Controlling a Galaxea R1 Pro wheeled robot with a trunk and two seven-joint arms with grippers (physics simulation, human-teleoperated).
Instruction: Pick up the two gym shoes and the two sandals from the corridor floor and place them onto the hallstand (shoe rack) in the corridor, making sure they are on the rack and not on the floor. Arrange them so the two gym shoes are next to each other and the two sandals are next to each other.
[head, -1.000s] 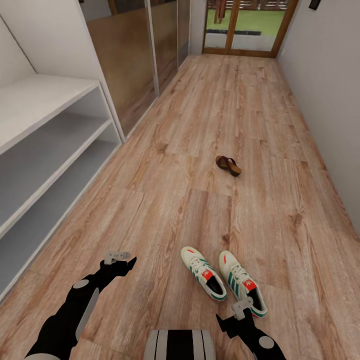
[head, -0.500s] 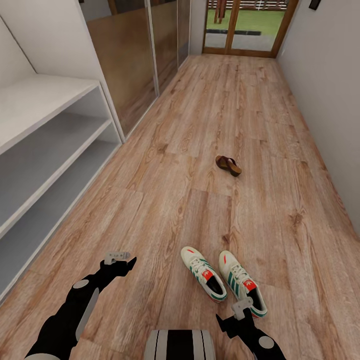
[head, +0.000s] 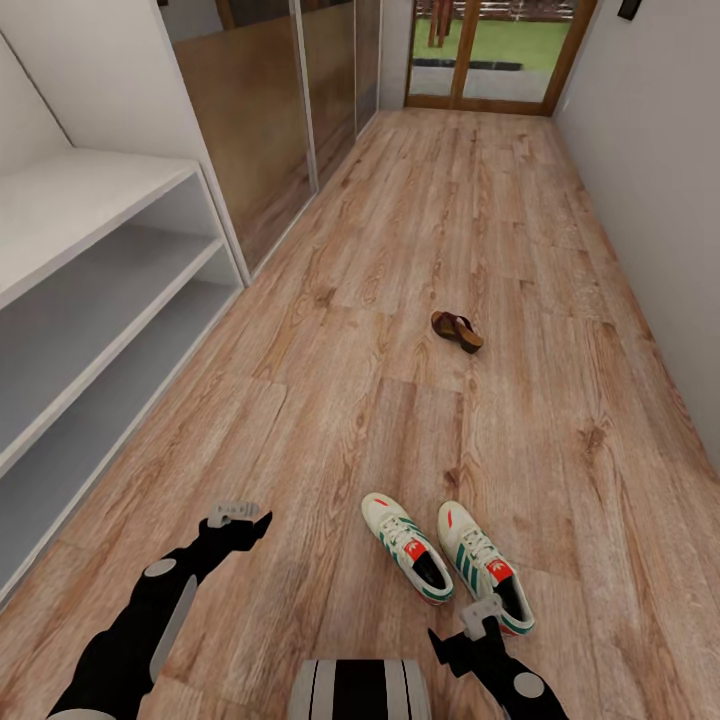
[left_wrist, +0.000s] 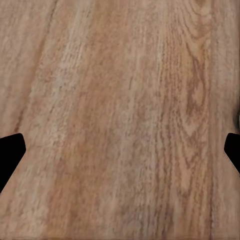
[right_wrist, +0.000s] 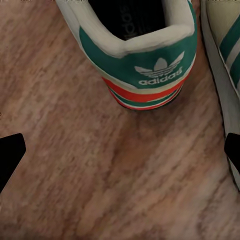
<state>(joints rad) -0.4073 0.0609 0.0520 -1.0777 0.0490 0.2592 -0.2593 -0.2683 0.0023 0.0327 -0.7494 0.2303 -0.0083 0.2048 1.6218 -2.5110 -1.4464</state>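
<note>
the two gym shoes stand side by side on the corridor floor, toes pointing away from the robot, well apart from the hallstand along the wall. one dark-brown sandal lies farther up the corridor beyond the gym shoes. the right gripper hangs just behind the heel of the nearer shoe, its fingers spread wide and holding nothing. the left gripper hovers over bare planks between the gym shoes and the hallstand, likewise spread wide and unladen.
</note>
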